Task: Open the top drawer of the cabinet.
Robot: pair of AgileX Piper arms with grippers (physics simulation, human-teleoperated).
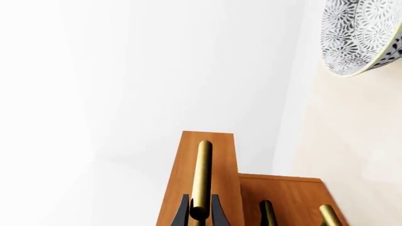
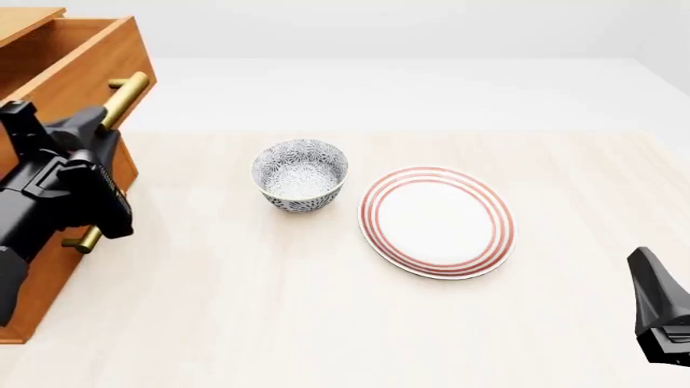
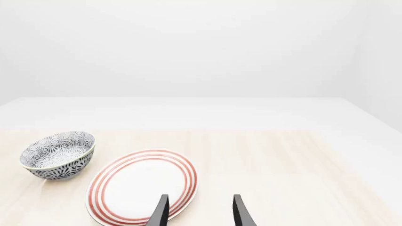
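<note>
Top drawer (image 2: 81,56) juts forward from the cabinet (image 2: 48,267) at the worktop's (image 2: 323,323) far left, so the pull looks partly done, with the left gripper (image 1: 202,212) pinching its brass handle (image 1: 204,174). How much travel remains I cannot tell. Far right, the right gripper (image 3: 199,212) waits with jaws spread, holding nothing.
</note>
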